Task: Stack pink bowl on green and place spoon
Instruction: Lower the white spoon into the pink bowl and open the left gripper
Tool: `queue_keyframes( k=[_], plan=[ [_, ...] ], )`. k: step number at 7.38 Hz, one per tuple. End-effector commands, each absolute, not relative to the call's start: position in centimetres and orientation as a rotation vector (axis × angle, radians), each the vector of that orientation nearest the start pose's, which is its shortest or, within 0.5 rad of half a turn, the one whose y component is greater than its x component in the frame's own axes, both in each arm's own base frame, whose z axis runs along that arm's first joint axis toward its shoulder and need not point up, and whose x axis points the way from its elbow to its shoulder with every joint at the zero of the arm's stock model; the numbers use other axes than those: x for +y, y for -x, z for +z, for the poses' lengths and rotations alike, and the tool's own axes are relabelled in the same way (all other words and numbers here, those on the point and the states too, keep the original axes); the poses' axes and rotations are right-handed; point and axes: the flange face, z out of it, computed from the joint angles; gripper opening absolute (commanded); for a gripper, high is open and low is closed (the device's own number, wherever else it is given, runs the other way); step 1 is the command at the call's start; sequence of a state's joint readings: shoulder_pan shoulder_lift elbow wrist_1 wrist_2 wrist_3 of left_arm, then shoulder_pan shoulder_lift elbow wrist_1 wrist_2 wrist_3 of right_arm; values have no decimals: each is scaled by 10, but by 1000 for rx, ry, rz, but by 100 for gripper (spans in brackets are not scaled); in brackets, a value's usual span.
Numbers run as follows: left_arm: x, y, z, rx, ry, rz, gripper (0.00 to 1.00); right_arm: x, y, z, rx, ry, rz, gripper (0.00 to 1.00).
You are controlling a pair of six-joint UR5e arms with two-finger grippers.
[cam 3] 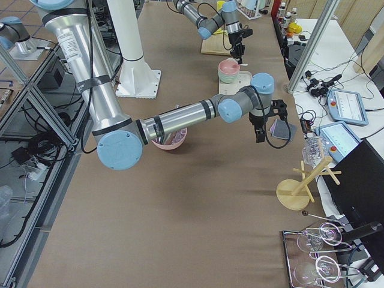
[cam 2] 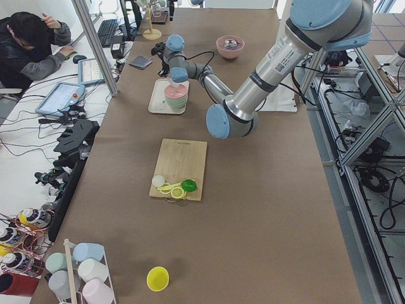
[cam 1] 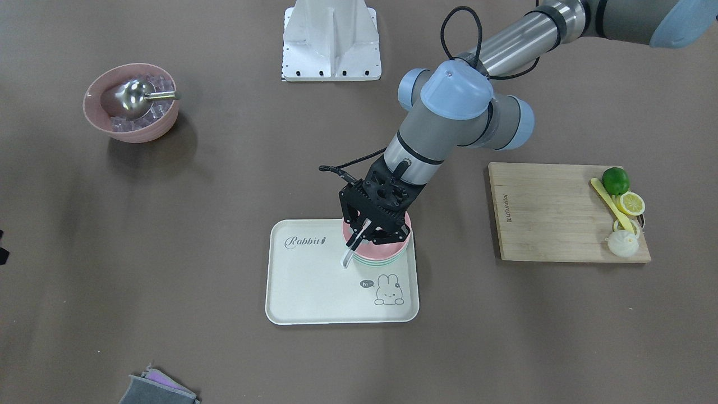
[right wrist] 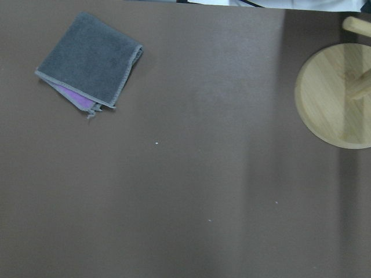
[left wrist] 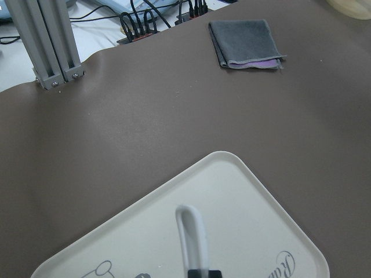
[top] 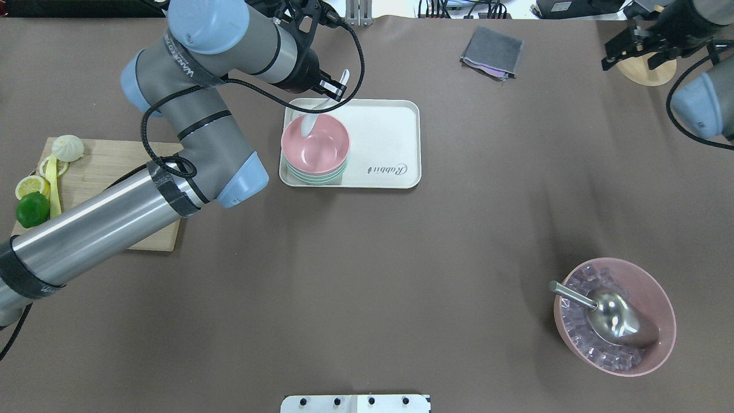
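Note:
A pink bowl sits stacked on green bowls at the left end of a cream tray. In the front view the stack is mostly hidden under my left gripper. My left gripper is shut on a white spoon. It holds the spoon tilted, with the scoop end down inside the pink bowl and the handle out over the tray. The spoon's handle shows in the left wrist view. My right gripper hangs at the table's far right corner, away from the tray; it is open.
A second pink bowl with ice cubes and a metal scoop stands at the near right. A wooden cutting board with lime, lemon slices and a garlic bulb lies at the left. A folded grey cloth and a round wooden stand base lie at the far side.

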State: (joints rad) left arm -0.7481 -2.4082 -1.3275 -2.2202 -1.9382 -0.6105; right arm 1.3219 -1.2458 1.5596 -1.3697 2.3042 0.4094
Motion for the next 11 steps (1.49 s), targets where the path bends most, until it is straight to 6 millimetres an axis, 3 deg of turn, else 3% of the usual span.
queue_keyframes(
  k=[1, 3, 5, 6, 8, 9, 10, 11],
  plan=[
    [-577, -512, 187, 1041, -748, 432, 0, -605, 33, 514, -805, -241, -66, 100],
    [-570, -523, 189, 1020, -766, 435, 0, -586, 5, 546, -784, -239, -78, 100],
    [-569, -523, 193, 1021, -765, 436, 40, -572, -8, 569, -770, -223, -62, 100],
    [-568, -522, 197, 1020, -764, 436, 54, -564, -13, 581, -761, -218, -72, 100],
    [-568, -519, 191, 1031, -766, 429, 96, -558, -20, 591, -754, -216, -79, 100],
    [-574, -511, 189, 1027, -763, 412, 97, -546, -35, 606, -747, -215, -86, 100],
    [-594, -488, 194, 1024, -719, 405, 97, -522, -51, 632, -736, -194, -83, 100],
    [-622, -441, 197, 1032, -608, 411, 97, -497, -58, 658, -726, -153, -58, 100]
  ],
)
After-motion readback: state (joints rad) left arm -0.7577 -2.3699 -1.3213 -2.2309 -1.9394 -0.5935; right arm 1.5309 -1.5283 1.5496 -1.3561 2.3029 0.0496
